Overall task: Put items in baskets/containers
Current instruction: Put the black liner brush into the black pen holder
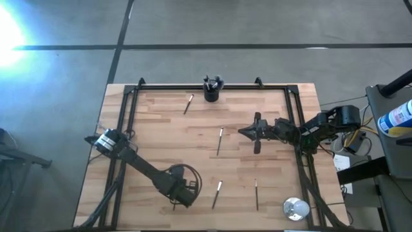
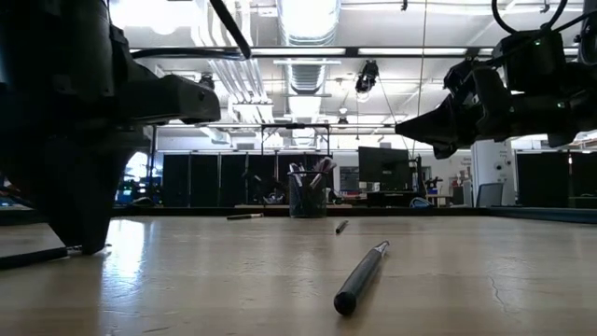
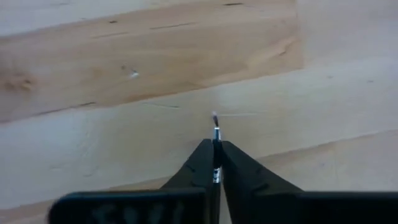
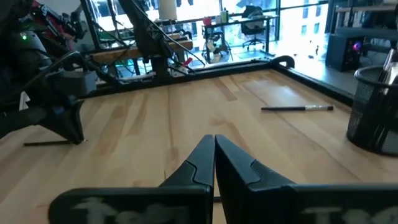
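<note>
With several brushes already standing in the black cup (image 1: 212,91) at top centre and four brushes lying loose mid-table, the left gripper (image 3: 216,163) at lower left is clamped on a thin brush (image 3: 216,134), while the right gripper (image 4: 214,155) hovers pressed together, empty.

— What stayed hidden?

— In the left wrist view, the closed dark fingers of the left gripper (image 3: 214,163) covered most of a thin dark-handled brush (image 3: 216,132); only its small bristle tip showed.

— And from table height?

— That brush's handle (image 2: 33,257) was cut off by the picture's edge, and the arm's bulk hid the rest.

— The black mesh cylindrical cup (image 4: 375,109)?

— Cropped in the right wrist view. From above, the brushes inside it were too small to count.
</note>
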You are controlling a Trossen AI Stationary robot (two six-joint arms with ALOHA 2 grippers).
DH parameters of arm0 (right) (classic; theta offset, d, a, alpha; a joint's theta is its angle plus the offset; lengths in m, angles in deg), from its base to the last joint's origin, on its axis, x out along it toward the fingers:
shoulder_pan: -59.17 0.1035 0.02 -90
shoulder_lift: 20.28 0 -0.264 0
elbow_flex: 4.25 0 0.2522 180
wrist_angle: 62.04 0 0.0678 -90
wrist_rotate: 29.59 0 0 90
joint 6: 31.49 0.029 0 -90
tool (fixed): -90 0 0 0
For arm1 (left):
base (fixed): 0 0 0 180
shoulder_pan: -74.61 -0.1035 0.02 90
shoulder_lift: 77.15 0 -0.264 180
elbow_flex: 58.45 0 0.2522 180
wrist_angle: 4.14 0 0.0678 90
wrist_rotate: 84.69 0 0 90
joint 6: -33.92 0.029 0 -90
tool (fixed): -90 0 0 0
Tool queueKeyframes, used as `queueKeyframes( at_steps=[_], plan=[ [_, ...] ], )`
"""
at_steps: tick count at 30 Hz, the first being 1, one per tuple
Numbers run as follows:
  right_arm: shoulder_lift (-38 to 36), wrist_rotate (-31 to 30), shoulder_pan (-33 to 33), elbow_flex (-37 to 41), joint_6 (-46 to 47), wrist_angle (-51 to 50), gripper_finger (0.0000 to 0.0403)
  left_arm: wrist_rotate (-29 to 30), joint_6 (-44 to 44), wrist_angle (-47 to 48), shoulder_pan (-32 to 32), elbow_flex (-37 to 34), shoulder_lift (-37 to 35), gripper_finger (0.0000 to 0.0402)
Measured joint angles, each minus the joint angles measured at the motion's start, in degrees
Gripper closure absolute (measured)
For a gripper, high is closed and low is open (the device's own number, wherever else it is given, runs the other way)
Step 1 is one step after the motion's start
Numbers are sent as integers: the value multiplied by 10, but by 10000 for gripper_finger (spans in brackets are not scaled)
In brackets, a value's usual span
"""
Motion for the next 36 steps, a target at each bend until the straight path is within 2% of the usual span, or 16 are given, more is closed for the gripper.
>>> queueKeyframes(
  at_steps=[4, 10, 17, 25, 27, 29, 32, 36],
  plan=[
    [0, 0, 0, -14, -9, 8, 394, 41, 22, -1, 2, -1, -18, 395],
    [1, 4, 0, -49, -43, 3, 394, 175, 57, -1, -1, -3, -58, 400],
    [2, 10, 0, -91, -67, -88, 394, 297, 143, -36, 1, -3, -91, 400],
    [7, 136, 1, -155, -29, -230, 394, 451, 291, -106, -2, -3, -126, 400],
    [18, 137, 3, -164, -18, -240, 394, 454, 327, -116, -8, -4, -134, 400],
    [28, 137, 4, -171, -17, -248, 394, 427, 340, -120, -19, -11, -139, 401],
    [39, 138, 4, -178, -16, -266, 394, 343, 343, -136, -52, -24, -137, 401],
    [37, 139, 4, -181, -19, -286, 394, 253, 373, -215, -80, -44, -113, 396]
  ],
)
